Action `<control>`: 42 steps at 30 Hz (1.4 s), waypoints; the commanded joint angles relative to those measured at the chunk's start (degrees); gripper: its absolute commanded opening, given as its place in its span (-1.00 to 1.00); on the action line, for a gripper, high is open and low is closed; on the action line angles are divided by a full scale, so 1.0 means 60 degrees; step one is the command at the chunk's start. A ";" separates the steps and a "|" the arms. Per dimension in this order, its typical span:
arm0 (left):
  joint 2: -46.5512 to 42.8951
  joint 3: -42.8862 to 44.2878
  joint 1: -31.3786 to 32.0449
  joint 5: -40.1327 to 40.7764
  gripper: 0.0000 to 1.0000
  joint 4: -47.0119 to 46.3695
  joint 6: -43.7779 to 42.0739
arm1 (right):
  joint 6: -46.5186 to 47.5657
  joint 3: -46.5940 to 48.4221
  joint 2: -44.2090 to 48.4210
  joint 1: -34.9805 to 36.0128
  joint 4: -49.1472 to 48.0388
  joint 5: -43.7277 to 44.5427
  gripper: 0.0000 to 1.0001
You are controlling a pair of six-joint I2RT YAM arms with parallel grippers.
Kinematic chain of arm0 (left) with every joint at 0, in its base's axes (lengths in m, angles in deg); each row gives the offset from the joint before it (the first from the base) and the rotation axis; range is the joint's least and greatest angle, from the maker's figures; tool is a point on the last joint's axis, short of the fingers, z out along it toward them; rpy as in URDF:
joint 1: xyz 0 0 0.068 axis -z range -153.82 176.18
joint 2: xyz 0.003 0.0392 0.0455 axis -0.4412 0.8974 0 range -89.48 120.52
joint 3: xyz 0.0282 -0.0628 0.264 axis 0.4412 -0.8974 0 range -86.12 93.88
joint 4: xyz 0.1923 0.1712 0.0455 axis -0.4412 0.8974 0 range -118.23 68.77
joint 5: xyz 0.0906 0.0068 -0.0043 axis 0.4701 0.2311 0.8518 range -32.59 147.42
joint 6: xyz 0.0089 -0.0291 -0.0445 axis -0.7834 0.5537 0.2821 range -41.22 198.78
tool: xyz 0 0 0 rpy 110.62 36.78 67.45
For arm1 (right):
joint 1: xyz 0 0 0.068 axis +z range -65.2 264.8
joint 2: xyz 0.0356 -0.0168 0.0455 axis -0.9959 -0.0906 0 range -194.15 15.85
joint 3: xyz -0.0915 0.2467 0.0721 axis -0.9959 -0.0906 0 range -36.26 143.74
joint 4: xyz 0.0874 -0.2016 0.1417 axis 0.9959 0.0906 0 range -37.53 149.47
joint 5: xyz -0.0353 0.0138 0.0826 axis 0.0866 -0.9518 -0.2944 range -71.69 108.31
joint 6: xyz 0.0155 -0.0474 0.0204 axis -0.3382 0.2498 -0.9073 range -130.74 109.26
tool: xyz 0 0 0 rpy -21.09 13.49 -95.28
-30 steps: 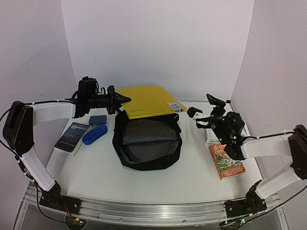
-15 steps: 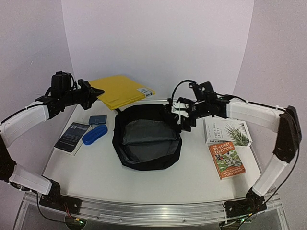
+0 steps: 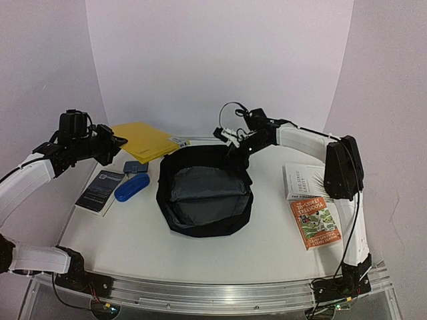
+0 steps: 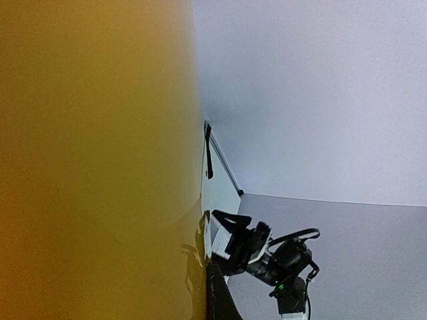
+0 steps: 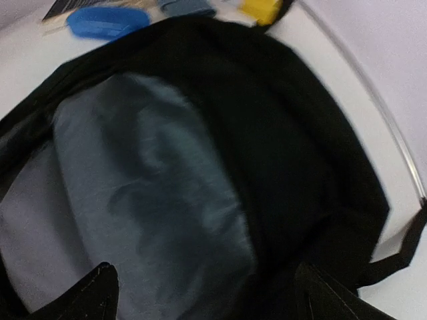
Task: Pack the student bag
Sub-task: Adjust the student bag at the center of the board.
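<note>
Black student bag (image 3: 203,200) laid open at frame centre on the worktop (image 3: 133,233), yellow folder (image 3: 143,139) clamped in left pincer (image 3: 113,142) at upper left, right pincer (image 3: 230,138) spread wide over bag's rear rim, "TREEHOUSE" legible on paperback (image 3: 315,222) at right.

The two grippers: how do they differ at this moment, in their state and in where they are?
The left gripper is shut on the yellow folder; the right gripper is open and holds nothing. The left gripper is to the left of the student bag; the right gripper hovers over the bag's far rim. Both are raised above the table.
</note>
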 commanded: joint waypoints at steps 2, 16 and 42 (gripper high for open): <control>-0.0403 0.0222 -0.0011 0.0322 -1.00 -0.0105 -0.0151 | -0.3092 0.2592 -0.1759 -0.0470 -0.0116 0.0374 0.80; -0.1328 0.0172 -0.0021 0.1064 -0.99 0.0748 0.0004 | -0.4057 0.4967 -0.4346 -0.0875 -0.0845 0.1432 0.22; 0.0955 0.0653 -0.0029 -0.1495 -1.00 -0.0465 -0.0814 | -0.7325 -0.0639 -0.0195 -0.3189 -0.1334 0.2533 0.22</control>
